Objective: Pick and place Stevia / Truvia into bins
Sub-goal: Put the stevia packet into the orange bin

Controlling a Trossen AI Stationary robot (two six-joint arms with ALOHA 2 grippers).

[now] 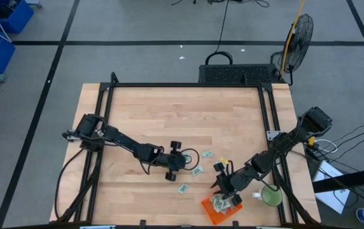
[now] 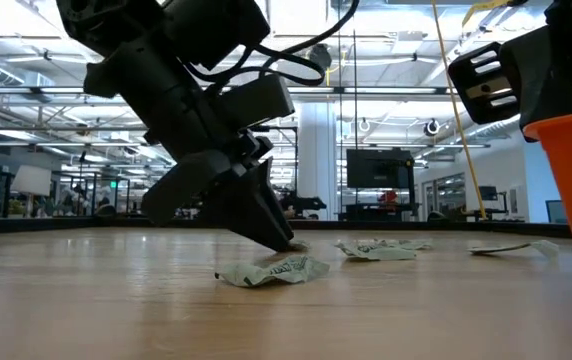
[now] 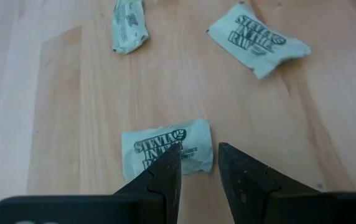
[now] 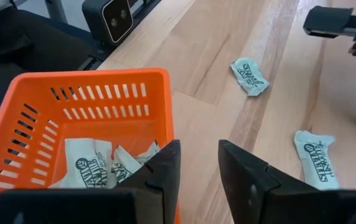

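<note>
Several pale green and white Stevia sachets lie flat on the wooden table [image 1: 169, 114]: one at my left gripper's fingertips [image 3: 165, 146], two beyond it [image 3: 129, 25] [image 3: 259, 37], and another nearer the table's front edge [image 1: 183, 188] [image 2: 271, 270]. My left gripper [image 3: 200, 155] [image 1: 187, 157] is tipped down at table level, narrowly open. The orange basket [image 1: 219, 207] [image 4: 91, 99] stands at the near right and holds several sachets [image 4: 91, 165]. My right gripper [image 4: 200, 152] [image 1: 226, 186] hangs over the basket's far rim, narrowly open, with nothing between its fingers. My left gripper comes at the nearest sachet slanting down from the table's left. One fingertip [image 3: 165, 168] covers the sachet's near edge [image 3: 190, 163], and that edge's end lies in the gap between the fingers. The sachet is flat on the table. I cannot tell whether the fingertip touches it.
A round green mug [image 1: 271, 197] stands right of the basket. Black frame rails [image 1: 271, 121] run along the table's sides and far edge. The far half of the table is bare wood. Both arms work close together near the front.
</note>
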